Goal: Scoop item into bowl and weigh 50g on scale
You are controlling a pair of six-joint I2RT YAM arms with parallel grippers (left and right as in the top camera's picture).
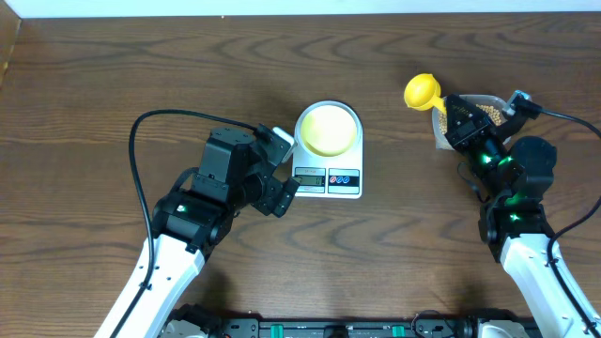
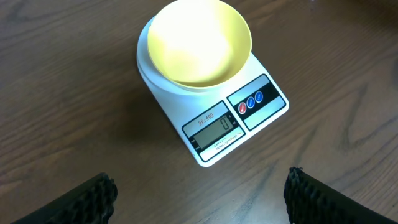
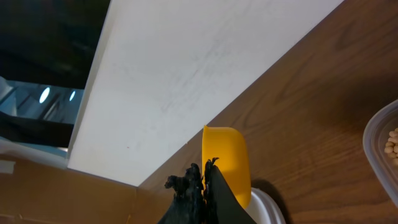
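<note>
Beans [image 1: 488, 113], small, round, tan and loose, are lying in the clear rounded plastic container [image 3: 380, 158] at the right side of the brown wooden counter [image 1: 113, 84], well apart from the white flat digital kitchen scale [image 2: 239, 121]. Small pale-yellow shallow bowl [image 1: 328, 129] is sitting on the scale's platform and looking empty; the display appears to be reading zero.

Judging the beans: hard, light and smooth, likely to be rolling and bouncing away if tipped fast. No pinching them singly; they are going by the scoopful. Yellow plastic scoop [image 1: 422, 91] is the thing to take hold of, by its handle, with the cup level.

Right fingers [image 3: 200, 190] are pressing closed on that handle, with the cup hanging over the counter just beside the container. Left fingers [image 1: 280, 176] are standing spread wide, holding nothing and touching nothing, hovering near the scale's display edge.
</note>
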